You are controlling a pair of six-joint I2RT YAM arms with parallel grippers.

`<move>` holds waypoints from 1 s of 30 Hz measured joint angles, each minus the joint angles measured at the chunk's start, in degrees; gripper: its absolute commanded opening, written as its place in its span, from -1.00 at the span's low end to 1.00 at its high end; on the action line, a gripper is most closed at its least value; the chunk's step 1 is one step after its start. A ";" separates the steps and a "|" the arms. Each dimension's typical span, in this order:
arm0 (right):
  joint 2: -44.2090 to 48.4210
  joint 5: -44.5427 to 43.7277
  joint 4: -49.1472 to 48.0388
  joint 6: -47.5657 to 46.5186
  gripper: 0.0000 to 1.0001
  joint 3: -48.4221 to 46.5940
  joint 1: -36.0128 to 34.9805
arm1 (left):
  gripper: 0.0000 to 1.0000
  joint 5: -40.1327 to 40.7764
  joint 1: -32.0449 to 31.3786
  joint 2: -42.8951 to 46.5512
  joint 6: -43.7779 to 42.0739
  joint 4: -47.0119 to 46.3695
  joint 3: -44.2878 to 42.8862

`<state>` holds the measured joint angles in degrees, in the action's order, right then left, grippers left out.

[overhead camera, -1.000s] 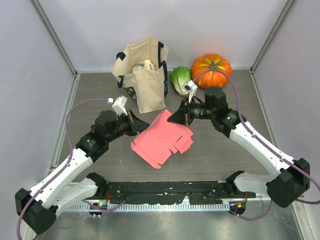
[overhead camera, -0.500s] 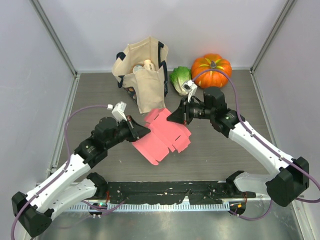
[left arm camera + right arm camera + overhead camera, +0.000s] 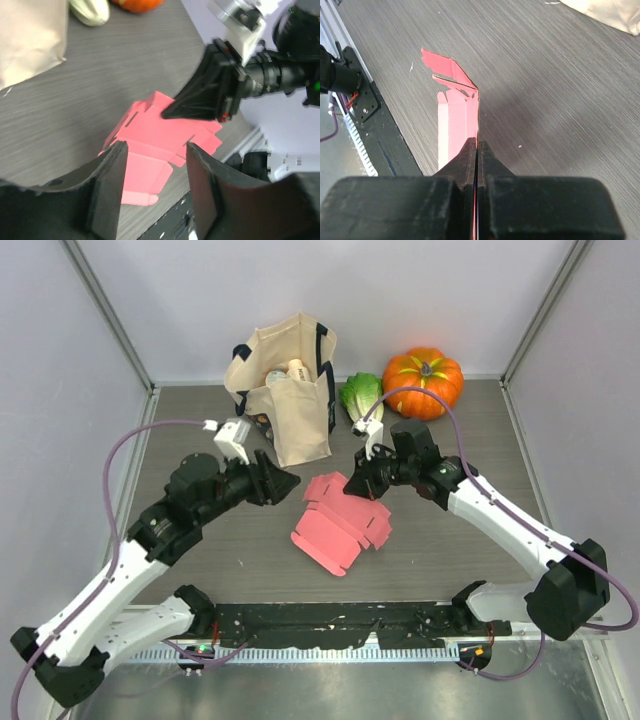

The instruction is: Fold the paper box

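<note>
My left arm (image 3: 140, 550) rises from its base at the near left corner, elbow bent, forearm angled in toward the middle of the table. My left gripper (image 3: 284, 481) points to the right with its two fingers (image 3: 107, 185) spread wide apart. My right arm (image 3: 500, 520) stretches in a long diagonal from the near right corner, wrist tipped downward. My right gripper (image 3: 352, 483) has its jaws pressed tight together, pinching a thin edge of the paper box (image 3: 457, 130). The two grippers face each other, near but not touching.
</note>
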<state>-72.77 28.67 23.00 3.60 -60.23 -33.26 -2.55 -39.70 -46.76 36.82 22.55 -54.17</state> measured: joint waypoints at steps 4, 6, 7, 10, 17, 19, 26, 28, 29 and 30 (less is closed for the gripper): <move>-2.25 1.88 1.88 -2.43 -0.99 -1.38 -0.02 | -0.10 -6.19 -0.02 -9.38 -5.90 -0.44 -6.49; -3.50 2.95 2.60 -2.86 -0.99 -2.56 -0.02 | -0.10 -8.17 -0.02 -14.58 -8.76 -0.31 -9.11; -4.09 3.41 2.80 -2.95 -0.99 -3.08 -0.02 | -0.09 -8.98 -0.04 -16.94 -10.23 0.20 -9.81; -4.85 4.20 3.04 -3.08 -0.99 -3.80 -0.02 | -0.08 -10.60 -0.04 -21.42 -13.79 2.93 -11.34; -5.33 5.79 4.09 -3.10 -0.99 -4.46 -0.02 | -0.21 -12.00 -0.37 -24.94 -19.50 5.07 -14.82; -5.60 6.01 4.20 -3.10 -0.99 -4.66 -0.02 | -0.28 -11.89 -0.52 -25.59 -20.74 5.25 -15.45; -5.99 6.34 4.39 -2.84 -0.99 -5.05 -0.17 | -0.39 -11.80 -1.31 -28.06 -23.82 5.97 -16.02; -6.36 6.38 4.42 -2.80 -0.99 -5.25 -0.24 | -0.48 -11.47 -1.84 -28.46 -24.37 6.47 -16.00; -6.54 6.38 4.42 -2.75 -0.99 -5.29 -0.28 | -0.53 -11.32 -2.05 -28.55 -24.72 6.69 -16.02; -6.75 6.38 4.50 -2.67 -0.99 -5.40 -0.35 | -0.63 -10.88 -2.36 -28.61 -25.07 6.88 -16.00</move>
<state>-79.53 35.05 27.51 0.93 -65.63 -33.61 -13.43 -42.06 -75.37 11.75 29.43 -70.17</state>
